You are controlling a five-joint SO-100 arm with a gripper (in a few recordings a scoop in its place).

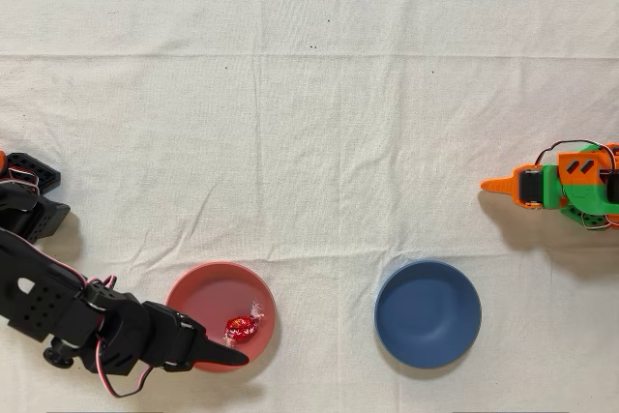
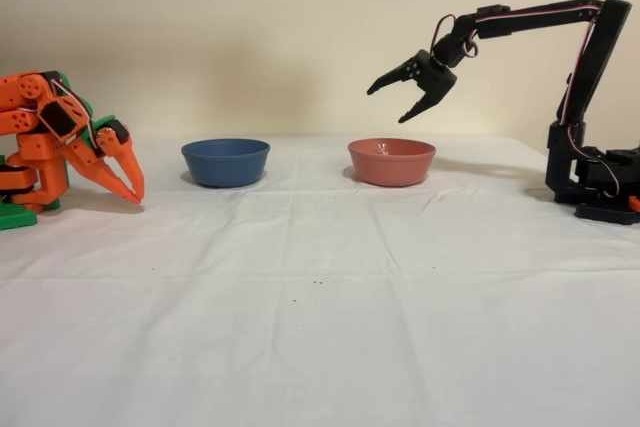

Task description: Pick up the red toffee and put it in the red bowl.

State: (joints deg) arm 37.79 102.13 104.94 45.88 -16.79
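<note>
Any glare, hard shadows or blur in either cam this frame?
Overhead view: even, soft light; small specular glint on the red toffee foil in the red bowl; faint shadows under both arms; sharp throughout. Fixed view: diffuse light, soft shadow beside the blue bowl; the open gripper is crisp, no motion blur.

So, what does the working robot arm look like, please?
The black arm is matte black plastic with slim box-shaped links and a chunky base. Red, white and black cables loop along it. Its gripper has two pointed black fingers.
</note>
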